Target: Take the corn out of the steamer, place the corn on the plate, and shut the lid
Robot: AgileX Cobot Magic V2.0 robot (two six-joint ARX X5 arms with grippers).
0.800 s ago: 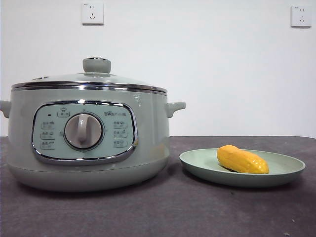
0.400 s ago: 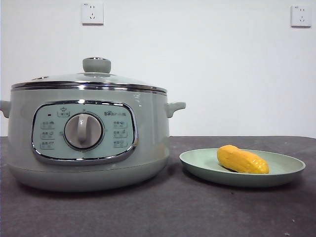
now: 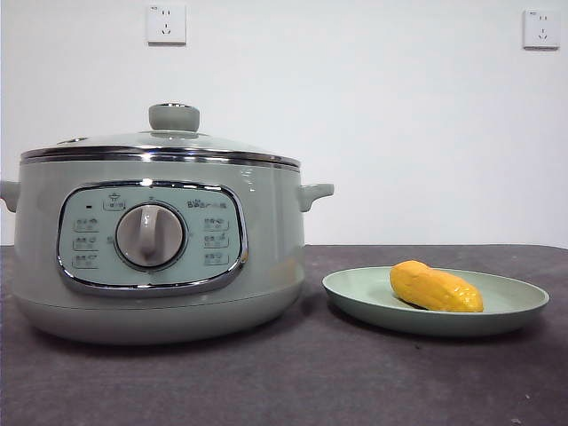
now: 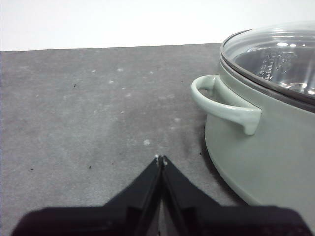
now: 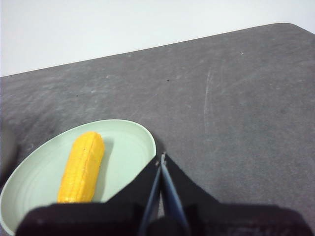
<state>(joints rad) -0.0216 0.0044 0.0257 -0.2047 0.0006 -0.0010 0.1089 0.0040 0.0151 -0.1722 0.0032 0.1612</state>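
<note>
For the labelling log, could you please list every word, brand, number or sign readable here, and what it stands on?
"Bear": brand on the steamer's control panel, upper right of the dial; small, only roughly legible.
Button icons and captions on the panel: too small to read.
Embossed marks on the lid's glass: blurred, unreadable.
Wall sockets: no text readable.

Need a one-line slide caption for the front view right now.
Corn lies on the plate beside the steamer, lid closed; no gripper in view.
</note>
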